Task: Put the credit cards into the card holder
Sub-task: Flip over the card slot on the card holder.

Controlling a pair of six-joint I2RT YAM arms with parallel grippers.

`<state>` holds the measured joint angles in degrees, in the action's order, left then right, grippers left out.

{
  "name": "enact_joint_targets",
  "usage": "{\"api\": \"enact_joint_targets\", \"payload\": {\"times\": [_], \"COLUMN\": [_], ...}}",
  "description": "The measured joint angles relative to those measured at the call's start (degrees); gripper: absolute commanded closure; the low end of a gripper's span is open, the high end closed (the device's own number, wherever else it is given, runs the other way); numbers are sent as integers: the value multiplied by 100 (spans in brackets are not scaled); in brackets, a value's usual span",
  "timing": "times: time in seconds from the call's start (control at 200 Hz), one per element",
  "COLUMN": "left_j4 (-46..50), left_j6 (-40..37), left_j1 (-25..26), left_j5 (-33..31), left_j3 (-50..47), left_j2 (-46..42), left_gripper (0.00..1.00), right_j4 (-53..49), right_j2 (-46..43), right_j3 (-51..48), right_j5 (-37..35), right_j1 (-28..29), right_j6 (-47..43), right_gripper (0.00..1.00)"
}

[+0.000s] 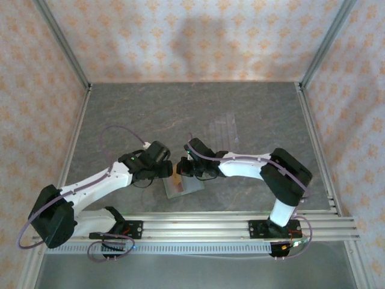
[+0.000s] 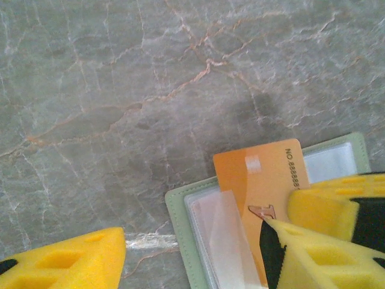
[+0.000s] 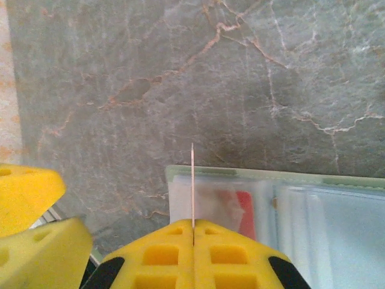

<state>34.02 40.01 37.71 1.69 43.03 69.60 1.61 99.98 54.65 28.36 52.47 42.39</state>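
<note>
Grey marbled counter [image 1: 180,114] | my right end effector [image 3: 193,232] pinching gold-orange plastic credit card [image 2: 258,180] on edge over open sage-green fold-over card holder [image 2: 177,211] | my left end effector [image 1: 169,170] spread, just beside that card | red card [image 3: 242,211] in clear pocket

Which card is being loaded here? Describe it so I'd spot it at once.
On the table, near its front edge, lies an open green wallet. The card pinched by the right gripper, overhanging the wallet's rim, is orange, unlike the red card in a pocket.
</note>
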Motion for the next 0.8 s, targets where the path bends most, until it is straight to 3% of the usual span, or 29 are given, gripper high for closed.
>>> {"api": "enact_joint_targets", "payload": {"times": [0.3,0.48,0.801], "left_j4": [4,-42,-439], "left_j6": [-4,-2,31], "left_j1": [0,0,0], "left_j5": [114,232,234], "left_j3": [0,-2,-299], "left_j2": [494,811,1139], "left_gripper": [51,52,64], "right_j4": [339,538,730], "right_j2": [273,271,269], "right_j3": [2,-66,-216], "right_j5": [216,361,654], "right_j1": [0,-46,-227], "right_j6": [7,61,236], "right_gripper": [100,100,100]}}
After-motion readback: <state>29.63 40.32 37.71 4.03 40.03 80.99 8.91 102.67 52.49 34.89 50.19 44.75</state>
